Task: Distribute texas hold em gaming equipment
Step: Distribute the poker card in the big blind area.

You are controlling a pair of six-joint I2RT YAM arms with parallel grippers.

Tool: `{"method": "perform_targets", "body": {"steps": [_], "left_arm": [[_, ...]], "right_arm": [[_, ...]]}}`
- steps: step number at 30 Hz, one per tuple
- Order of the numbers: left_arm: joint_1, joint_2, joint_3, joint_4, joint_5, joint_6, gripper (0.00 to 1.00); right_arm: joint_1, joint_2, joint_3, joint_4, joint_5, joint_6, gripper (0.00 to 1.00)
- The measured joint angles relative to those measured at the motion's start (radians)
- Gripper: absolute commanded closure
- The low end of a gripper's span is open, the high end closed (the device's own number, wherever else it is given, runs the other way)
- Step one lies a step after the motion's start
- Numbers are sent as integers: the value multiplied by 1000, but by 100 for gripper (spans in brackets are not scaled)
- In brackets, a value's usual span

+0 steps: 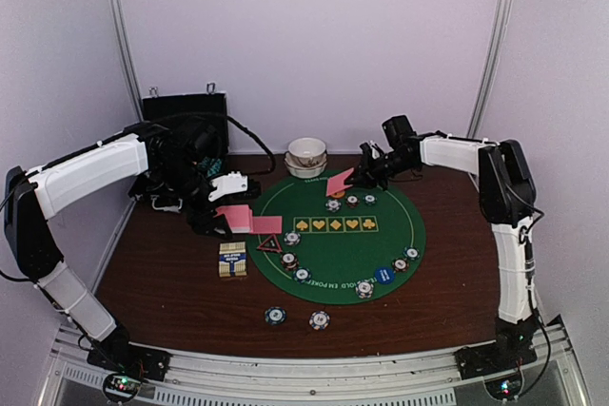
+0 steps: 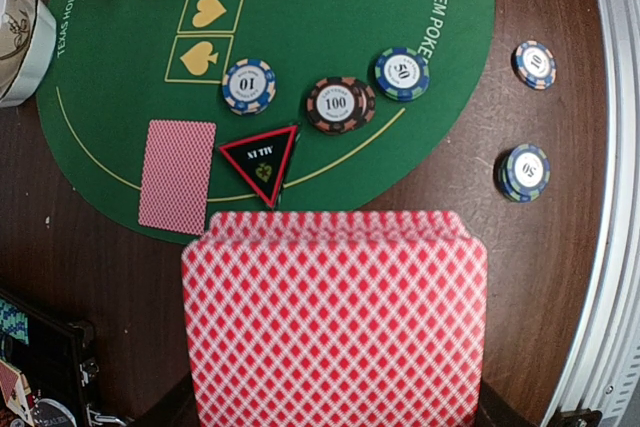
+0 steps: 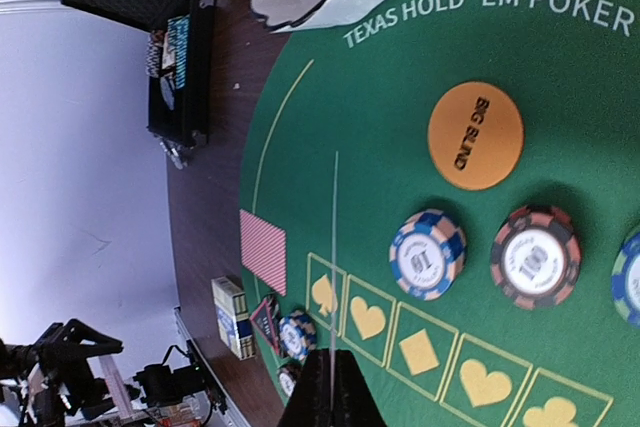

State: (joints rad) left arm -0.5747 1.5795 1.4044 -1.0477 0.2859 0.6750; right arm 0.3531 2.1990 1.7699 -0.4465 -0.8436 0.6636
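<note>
Dealing seems in hand: the left jaws clench the pink-backed deck (image 2: pixel 335 317) over the desk (image 1: pixel 162 273) beside the green mat (image 1: pixel 381 244), while the right jaws pinch a single card (image 1: pixel 339 182) above its far side, which next needs laying flat and releasing.

The left arm (image 1: pixel 90 173) is showing long white shells between black joints at the left of the frame, with black cables (image 1: pixel 249 137) looping from its dark wrist block. The right arm (image 1: pixel 457 152) is wearing matching white covers and a bulky black elbow housing near the right edge. Both black bases (image 1: pixel 124 365) are glowing with tiny coloured lights at the bottom. The right gripper (image 3: pixel 330 359) is showing black fingers (image 3: pixel 305 402) tapering into a blunt wedge at bottom centre.
</note>
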Motion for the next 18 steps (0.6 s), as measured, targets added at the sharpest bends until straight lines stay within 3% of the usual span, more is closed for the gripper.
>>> {"method": "perform_targets", "body": {"steps": [11, 14, 18], "left_arm": [[0, 0, 0, -1, 1, 0, 90], [0, 0, 0, -1, 1, 0, 90], [0, 0, 0, -1, 1, 0, 90]], "right_arm": [[0, 225, 266, -34, 70, -10, 100], [0, 266, 348, -50, 82, -15, 89], [0, 304, 420, -104, 111, -43, 56]]}}
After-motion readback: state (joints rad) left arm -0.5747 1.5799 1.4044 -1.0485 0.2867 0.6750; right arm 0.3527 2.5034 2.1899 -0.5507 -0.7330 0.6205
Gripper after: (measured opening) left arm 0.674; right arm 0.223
